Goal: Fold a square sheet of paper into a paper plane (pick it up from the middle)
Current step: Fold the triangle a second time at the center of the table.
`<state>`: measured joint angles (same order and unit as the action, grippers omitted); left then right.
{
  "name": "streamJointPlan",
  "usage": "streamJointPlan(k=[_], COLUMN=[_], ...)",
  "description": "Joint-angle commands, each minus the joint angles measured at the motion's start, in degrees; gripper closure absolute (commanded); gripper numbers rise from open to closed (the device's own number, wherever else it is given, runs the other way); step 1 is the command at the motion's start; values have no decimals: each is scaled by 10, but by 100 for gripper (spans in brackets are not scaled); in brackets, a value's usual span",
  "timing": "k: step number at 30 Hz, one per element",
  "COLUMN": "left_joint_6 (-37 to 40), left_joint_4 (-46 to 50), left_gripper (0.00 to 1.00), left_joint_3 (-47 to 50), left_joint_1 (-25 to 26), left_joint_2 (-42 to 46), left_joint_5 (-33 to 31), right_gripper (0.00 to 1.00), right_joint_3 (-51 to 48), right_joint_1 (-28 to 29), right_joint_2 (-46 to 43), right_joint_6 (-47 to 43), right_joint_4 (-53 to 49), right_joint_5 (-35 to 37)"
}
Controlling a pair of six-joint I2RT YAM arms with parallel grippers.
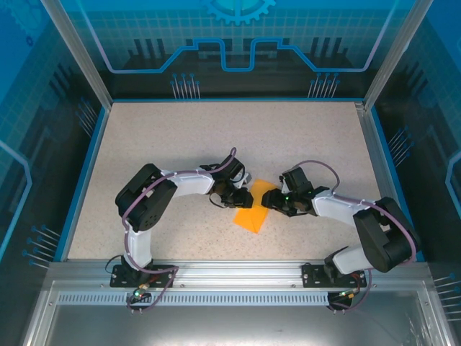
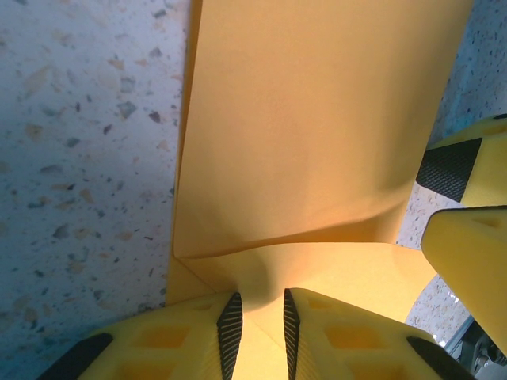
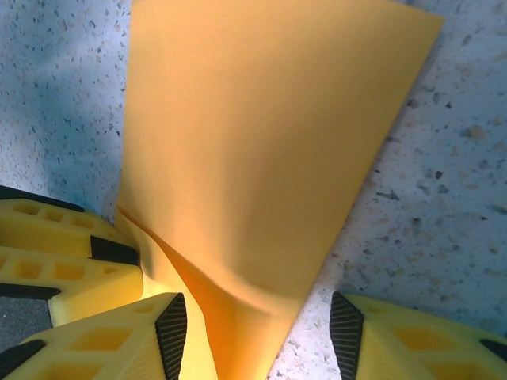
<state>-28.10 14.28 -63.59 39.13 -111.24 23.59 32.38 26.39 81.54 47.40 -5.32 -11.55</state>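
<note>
The orange-yellow sheet of paper (image 1: 252,211) lies mid-table between both grippers, partly folded and tapering toward the near edge. My left gripper (image 1: 235,197) sits at the sheet's left side. In the left wrist view its pads (image 2: 230,331) stand a narrow gap apart, with the paper (image 2: 317,119) showing unpinched between them. My right gripper (image 1: 276,204) is at the sheet's right side. It stands half open (image 3: 258,336), with the paper's narrow end (image 3: 253,158) partly between its fingers (image 3: 170,332) and bare table by the other pad.
The speckled beige table (image 1: 180,144) is ringed by a blue rim and transparent walls. A metal rail (image 1: 238,270) runs along the near edge by the arm bases. The right gripper's fingers (image 2: 463,237) crowd the sheet's right edge in the left wrist view.
</note>
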Motion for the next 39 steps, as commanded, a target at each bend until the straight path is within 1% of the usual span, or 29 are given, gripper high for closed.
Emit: streamJointPlan(k=[1, 6, 10, 14, 16, 19, 22, 30, 34, 39], left_joint_6=[14, 15, 14, 14, 14, 16, 16, 14, 16, 17], left_joint_4=[15, 12, 6, 4, 4, 5, 5, 2, 3, 5], left_gripper=[73, 73, 73, 73, 73, 73, 73, 73, 73, 73], left_joint_3=[34, 38, 44, 47, 48, 48, 47, 46, 44, 40], left_joint_1=[4, 4, 3, 4, 4, 3, 4, 4, 4, 4], left_joint_2=[-52, -51, -50, -51, -51, -51, -53, -57, -59, -63], left_joint_5=[-58, -58, -58, -58, -57, -58, -58, -55, -55, -54], right_gripper=[46, 46, 46, 46, 46, 45, 45, 44, 44, 43], right_joint_3=[15, 15, 29, 20, 25, 43, 44, 41, 33, 19], right_joint_1=[6, 6, 4, 2, 2, 8, 9, 11, 14, 15], right_joint_2=[-11, -14, 0, 14, 22, 26, 22, 29, 9, 17], right_joint_6=[7, 12, 5, 21, 21, 18, 24, 35, 36, 52], right_joint_4=[-3, 14, -2, 35, 30, -7, -7, -8, -21, 9], right_joint_5=[34, 48, 48, 36, 40, 68, 73, 71, 84, 68])
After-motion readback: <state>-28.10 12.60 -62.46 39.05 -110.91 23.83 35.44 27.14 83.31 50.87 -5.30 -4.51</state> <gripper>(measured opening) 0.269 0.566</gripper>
